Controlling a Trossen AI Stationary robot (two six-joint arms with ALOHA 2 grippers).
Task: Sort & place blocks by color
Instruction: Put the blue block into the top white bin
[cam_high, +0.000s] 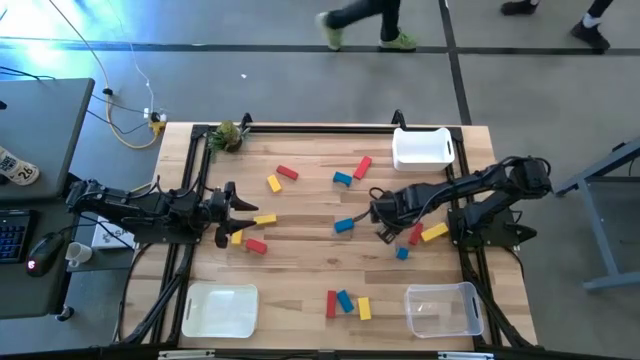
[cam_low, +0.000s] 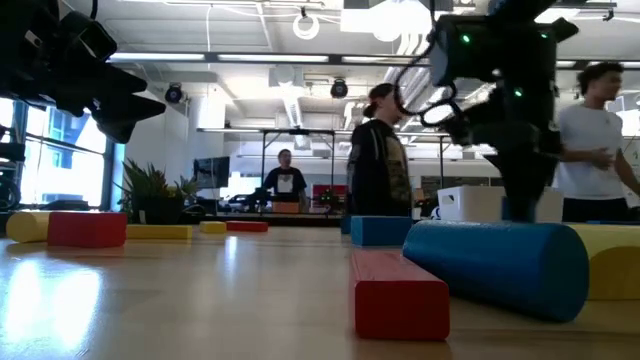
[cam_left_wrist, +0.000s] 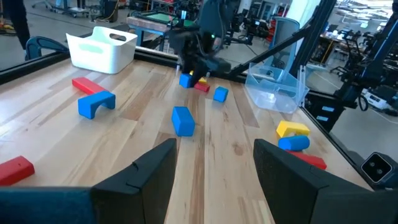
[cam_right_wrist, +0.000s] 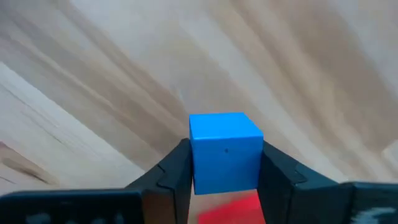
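the blue cube (cam_right_wrist: 225, 151) sits pinched between the fingers of your right gripper (cam_right_wrist: 224, 177), held above the wood near the middle-right of the table (cam_high: 300, 205), with a red block (cam_right_wrist: 233, 208) just beneath it. the hold looks to be on the cube's lower half, so a quick swing toward the clear bin (cam_high: 445, 310) could twist it loose or drag that red block along. your left gripper (cam_left_wrist: 214, 165) waits with its fingers spread over the left side, clear of the path for now.

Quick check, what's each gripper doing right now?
Left gripper: open, holding nothing, raised over the table's left side.
Right gripper: shut on a blue cube, right of the table's centre.
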